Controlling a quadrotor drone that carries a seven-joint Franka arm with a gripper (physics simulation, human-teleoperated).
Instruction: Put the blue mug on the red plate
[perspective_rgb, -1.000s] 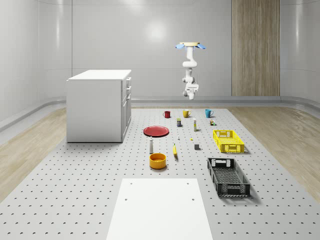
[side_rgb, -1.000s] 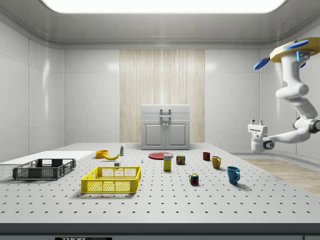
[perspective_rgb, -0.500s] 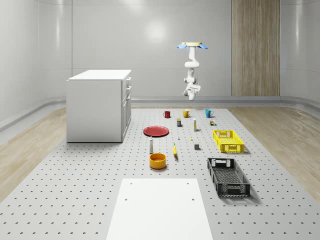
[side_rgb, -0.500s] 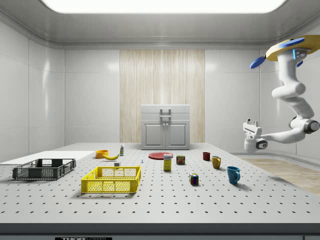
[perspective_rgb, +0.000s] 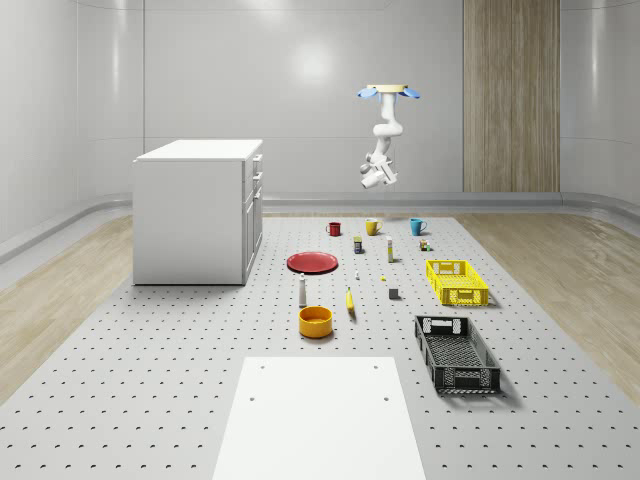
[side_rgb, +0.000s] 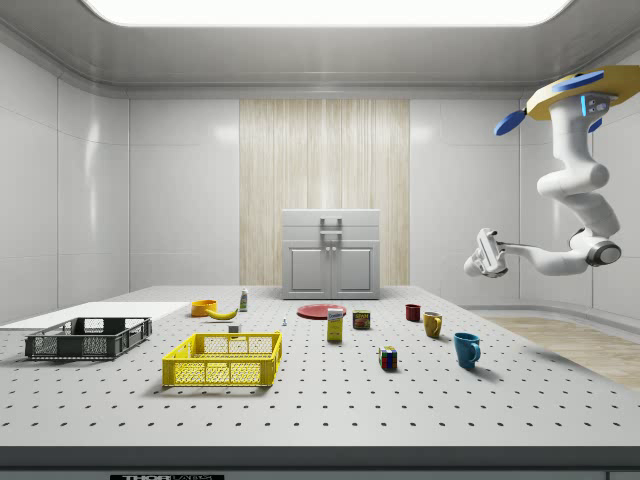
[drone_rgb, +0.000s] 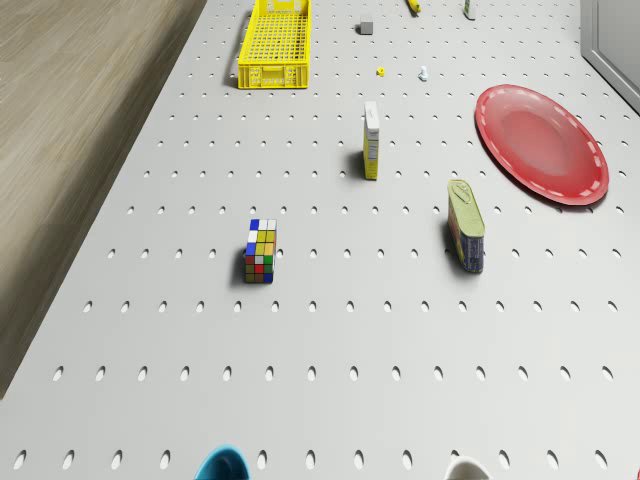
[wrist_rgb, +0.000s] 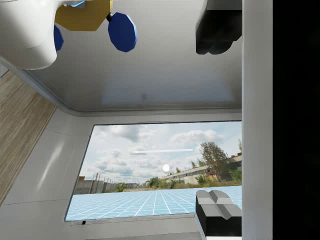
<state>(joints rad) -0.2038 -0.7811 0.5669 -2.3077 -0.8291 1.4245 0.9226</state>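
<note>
The drone (side_rgb: 566, 97) hovers in the upper right of the frame, beyond the right end of the counter (side_rgb: 320, 400), its yellow body tilted and blue rotors out to the sides. The white arm hangs beneath it, bends, and reaches leftward at mid-height, with the pincer (side_rgb: 478, 263) in the air, up and to the right of the blue mug (side_rgb: 466, 349). The mug stands on the counter at right of centre, with a yellow mug (side_rgb: 433, 323) and a dark red mug (side_rgb: 413, 312) behind it. The red plate (side_rgb: 321, 312) lies flat near the middle, in front of the white cabinet (side_rgb: 331, 254). A yellow crate (side_rgb: 223, 359) sits at lower left of centre, a black crate (side_rgb: 88, 337) further left
</note>
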